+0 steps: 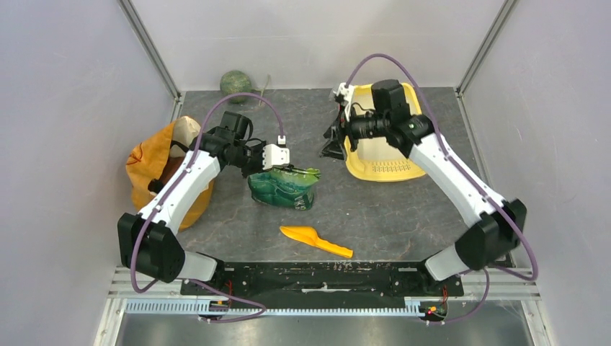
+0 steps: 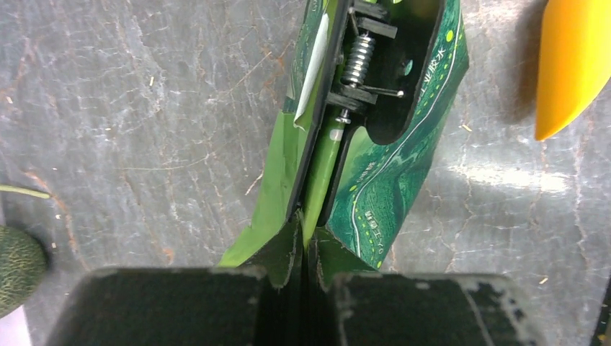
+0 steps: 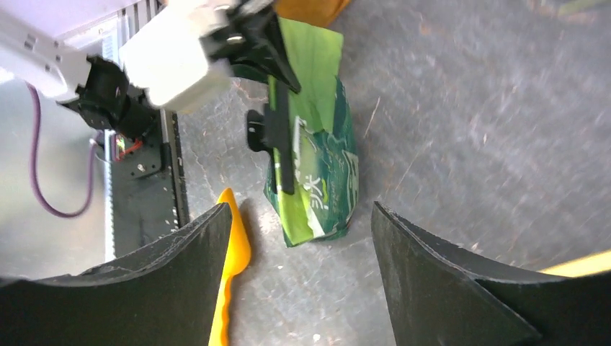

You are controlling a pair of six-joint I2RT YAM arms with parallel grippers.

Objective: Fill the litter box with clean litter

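The yellow litter box lies at the back right, partly hidden by my right arm; a corner of it shows in the right wrist view. No clean litter shows in any view. A green printed pouch stands mid-table with a black spring clip on its top edge. My left gripper is shut on the pouch's top edge. My right gripper is open and empty beside the box's left edge. It looks down at the pouch from a distance.
An orange scoop lies in front of the pouch, also seen in the left wrist view and the right wrist view. An orange-yellow bag stands at the left wall. A green round object sits at the back.
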